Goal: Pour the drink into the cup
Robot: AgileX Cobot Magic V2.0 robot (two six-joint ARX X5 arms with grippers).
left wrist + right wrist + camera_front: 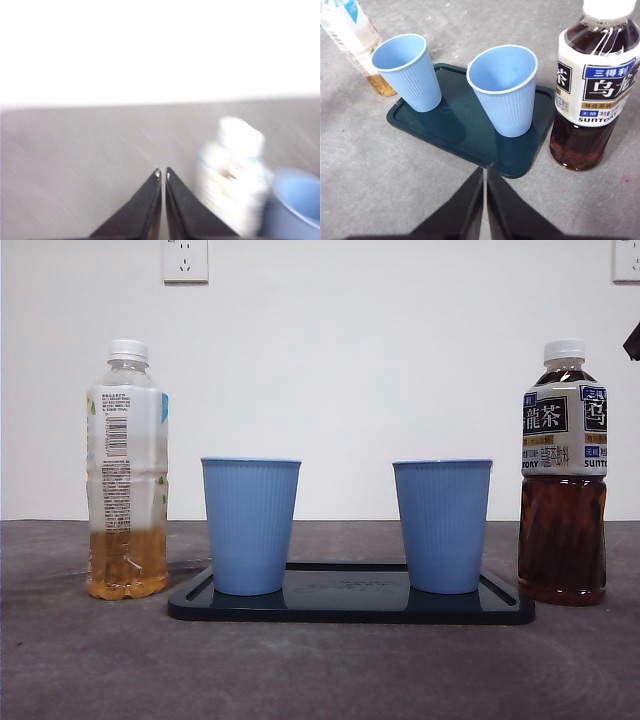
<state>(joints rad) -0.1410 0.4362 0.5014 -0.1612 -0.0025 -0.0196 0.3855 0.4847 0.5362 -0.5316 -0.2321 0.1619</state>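
Drink bottles: two stand upright on the grey desk [320, 670], both with white caps on.
Pale tea bottle [126, 470]: just off one end of the tray, only its lowest part filled with amber liquid; blurred in the left wrist view [232, 175].
Oolong bottle [562, 472]: just off the other end of the tray, dark tea reaching up behind its label; close and large in the right wrist view [592, 85].
Cups: two blue ribbed cups, one [250, 525] nearer the pale bottle, one [442, 525] nearer the oolong bottle, both upright, apart from each other, and nothing inside them in the right wrist view.
Tray [350, 605]: dark, flat, carrying both cups.
Left hand [162, 174]: jaws pressed together, holding nothing, above bare desk beside the pale bottle.
Right hand [485, 171]: jaws closed tip to tip, nothing between them, above the desk just short of the tray's edge.
Wall: white, with sockets [185, 260] high up.
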